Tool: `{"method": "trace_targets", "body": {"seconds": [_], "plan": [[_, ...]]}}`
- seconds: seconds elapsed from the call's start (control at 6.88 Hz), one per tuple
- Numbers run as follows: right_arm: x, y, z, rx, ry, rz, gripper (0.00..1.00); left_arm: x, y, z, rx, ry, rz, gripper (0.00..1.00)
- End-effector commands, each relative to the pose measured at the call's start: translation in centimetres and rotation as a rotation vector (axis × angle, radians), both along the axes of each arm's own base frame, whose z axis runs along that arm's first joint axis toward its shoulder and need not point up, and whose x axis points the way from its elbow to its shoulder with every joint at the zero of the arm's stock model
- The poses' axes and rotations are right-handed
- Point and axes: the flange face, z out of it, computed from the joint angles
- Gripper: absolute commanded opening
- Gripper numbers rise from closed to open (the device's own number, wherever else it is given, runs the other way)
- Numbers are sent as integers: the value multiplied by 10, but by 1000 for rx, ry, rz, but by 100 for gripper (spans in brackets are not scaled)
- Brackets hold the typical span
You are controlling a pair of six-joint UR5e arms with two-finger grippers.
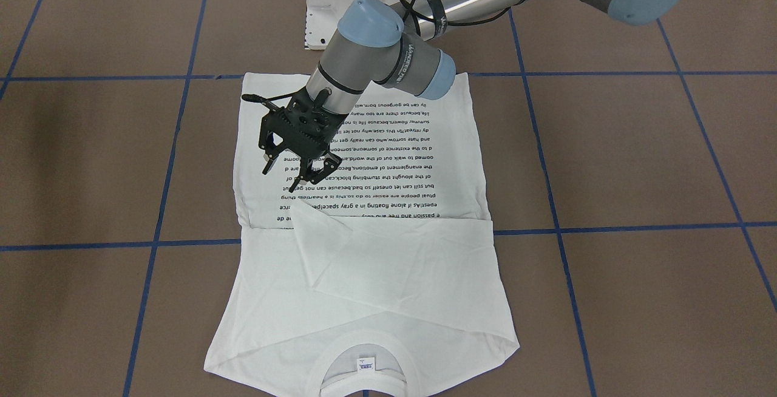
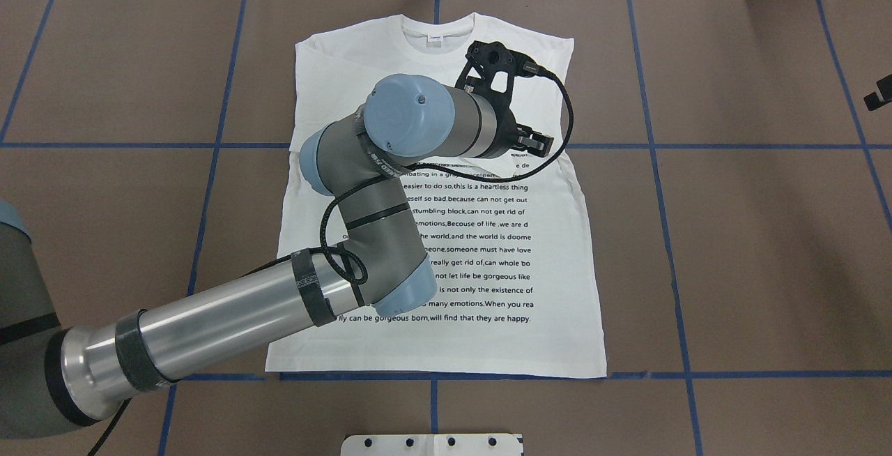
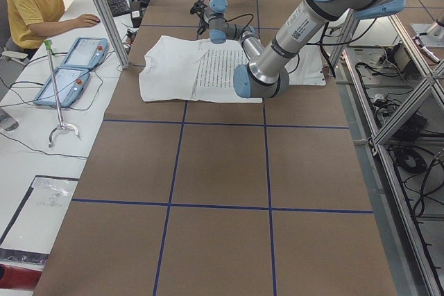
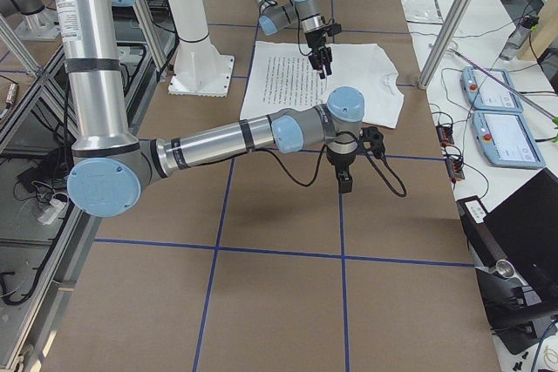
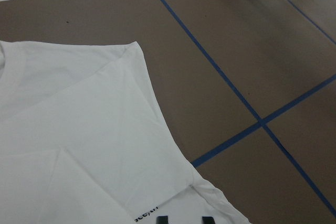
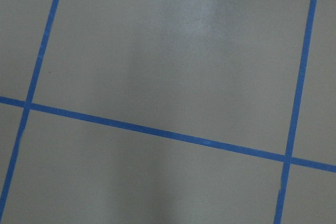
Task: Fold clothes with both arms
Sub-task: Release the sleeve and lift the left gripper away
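Nearest, pedestal base (image 1: 337,2): white, on the bench (image 1: 637,154) on my side of the T-shirt (image 2: 488,268), a little apart from its hem.
T-shirt: flat on the bench, printed side up, hem toward me, neck end away; lines of small black text run across its body.
Left arm (image 2: 230,323): reaches slantwise over the T-shirt's printed body.
Left pincer (image 1: 295,173): spread apart and holding nothing; it hangs well above the T-shirt's text, toward the edge on my right, tips aimed down.
Sleeves (image 1: 394,263): folded in over the T-shirt's chest, one flap's corner lying on the first lines of text.
Collar (image 1: 363,354): ribbed and round, at the T-shirt's far end, with a small label (image 1: 366,365) inside it.
Right pincer (image 4: 345,179): off the T-shirt, over bare bench to my right of its shoulder, pointing down; I cannot tell whether it is apart or together.
Blue tape lines (image 6: 157,132): all my right wrist sees, crossing on the bench.
Person (image 3: 31,1): seated past the T-shirt's neck end, beyond the bench, in a yellow top.
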Motion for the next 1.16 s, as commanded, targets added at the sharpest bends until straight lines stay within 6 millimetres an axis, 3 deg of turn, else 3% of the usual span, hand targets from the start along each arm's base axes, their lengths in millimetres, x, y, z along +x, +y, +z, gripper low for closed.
{"method": "trace_targets", "body": {"seconds": [0.0,0.15,0.29,0.44,0.58,0.73,0.87,1.02], "plan": [[-4,-4,-18,66,-14,-3,100,-17,-11,3,21,-170,4,100],[-21,-7,-29,144,-32,-31,100,-47,-37,13,22,-253,24,100],[-60,-24,-70,212,-61,-58,100,-93,-56,40,49,-269,50,100],[-102,-21,-93,142,-98,-28,100,-147,-73,78,55,-286,77,100],[-156,-28,-139,156,-89,6,100,-192,-80,105,57,-345,71,100],[-210,-24,-165,153,-70,38,100,-232,-84,117,145,-412,74,100],[-260,-18,-183,170,-40,45,99,-264,-84,145,191,-457,79,100],[-304,-20,-215,157,-4,56,98,-282,-89,162,230,-478,111,100]]}}
